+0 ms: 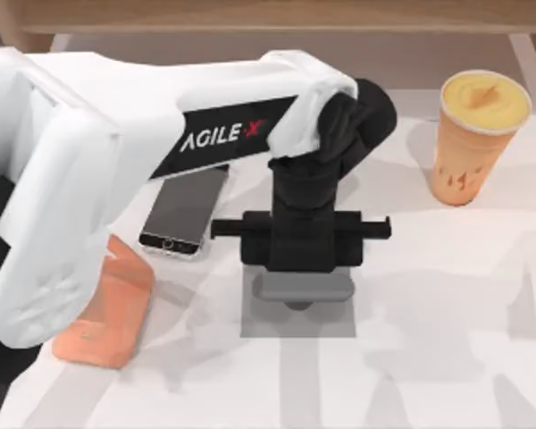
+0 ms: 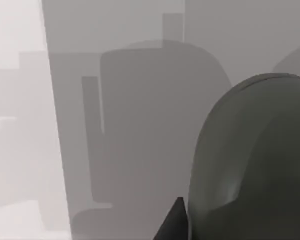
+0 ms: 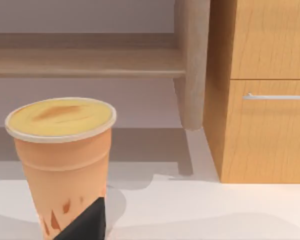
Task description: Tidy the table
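The bench (image 1: 447, 340) is the broad white top under everything, and it is not yet tidy. A smartphone (image 1: 183, 210) lies left of centre. A salmon-pink slab (image 1: 107, 313), which I can't identify more closely, sits near the bench's left edge, just beside the phone. A lidded cup of orange drink (image 1: 478, 134) stands well apart at the far right, and the light wooden shelf (image 1: 277, 13) runs along the back.

My left arm reaches in from the left, and the left gripper (image 1: 299, 259) hangs straight down over the small grey mat (image 1: 259, 322) at the middle of the bench. A dark grey rounded object, by its shape a computer mouse (image 1: 299, 290), rests on the mat right under the gripper. In the left wrist view the mouse (image 2: 255, 160) looms very close above the mat (image 2: 140, 125). I cannot tell whether this gripper is spread, closed, or gripping the mouse.

I judge the step in hand to be the mouse at the mat, either a pick or a placement; which one I can't say.

If it is a pick, the next move calls for a square closure across the mouse's flanks, since the domed shell could slip. If it is a placement, it needs a clean vertical retreat.

The right gripper (image 3: 85, 222) idles out of the top view, facing the shelf and a wooden drawer unit (image 3: 265, 90); its state I cannot tell either.
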Controlling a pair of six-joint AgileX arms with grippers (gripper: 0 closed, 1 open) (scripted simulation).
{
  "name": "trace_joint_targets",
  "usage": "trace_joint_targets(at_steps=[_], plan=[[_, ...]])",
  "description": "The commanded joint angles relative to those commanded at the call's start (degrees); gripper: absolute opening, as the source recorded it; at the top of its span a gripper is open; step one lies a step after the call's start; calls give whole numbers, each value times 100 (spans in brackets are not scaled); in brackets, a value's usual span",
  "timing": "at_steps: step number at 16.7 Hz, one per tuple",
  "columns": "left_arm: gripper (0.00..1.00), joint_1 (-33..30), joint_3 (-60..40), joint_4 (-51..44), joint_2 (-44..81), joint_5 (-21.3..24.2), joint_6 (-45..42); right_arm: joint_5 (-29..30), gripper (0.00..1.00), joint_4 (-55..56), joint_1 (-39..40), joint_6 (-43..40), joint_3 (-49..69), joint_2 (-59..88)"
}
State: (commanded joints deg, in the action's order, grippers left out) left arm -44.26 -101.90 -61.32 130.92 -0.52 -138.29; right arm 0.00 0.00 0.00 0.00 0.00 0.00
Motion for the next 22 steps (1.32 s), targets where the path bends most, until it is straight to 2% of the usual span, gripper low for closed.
trace_joint_targets(at_steps=[11, 22], plan=[[98, 0, 0, 0, 0, 0, 0, 0, 100, 0, 0, 0, 0, 0], [100, 12, -23, -10, -14, -1, 47, 0, 100, 0, 0, 0, 0, 0]])
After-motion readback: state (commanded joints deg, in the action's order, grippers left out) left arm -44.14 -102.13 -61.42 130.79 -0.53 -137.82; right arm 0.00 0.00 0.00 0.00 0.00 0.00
